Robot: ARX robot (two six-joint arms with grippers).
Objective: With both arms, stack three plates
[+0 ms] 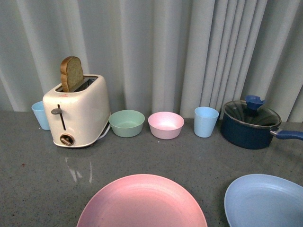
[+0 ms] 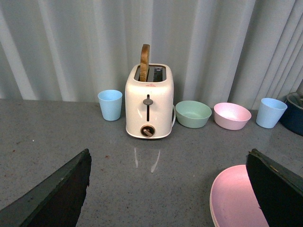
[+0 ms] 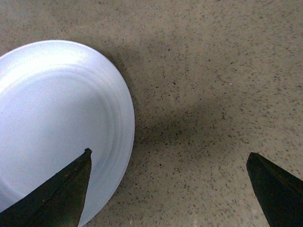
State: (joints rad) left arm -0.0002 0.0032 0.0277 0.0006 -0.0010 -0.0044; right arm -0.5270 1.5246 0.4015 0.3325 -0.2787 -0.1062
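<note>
Stretching across every view is a grey speckled table, glossy enough to mirror faint streaks before the cream toaster. Pleated pale curtains close off the room behind. A small red mark sits near the toaster's slots, too small to read. The pink plate lies at the near edge, with the light blue plate to its right, apart from it. The left gripper holds its jaws wide apart beside the pink plate. The right gripper also has its jaws apart, one tip over the light blue plate's rim.
</note>
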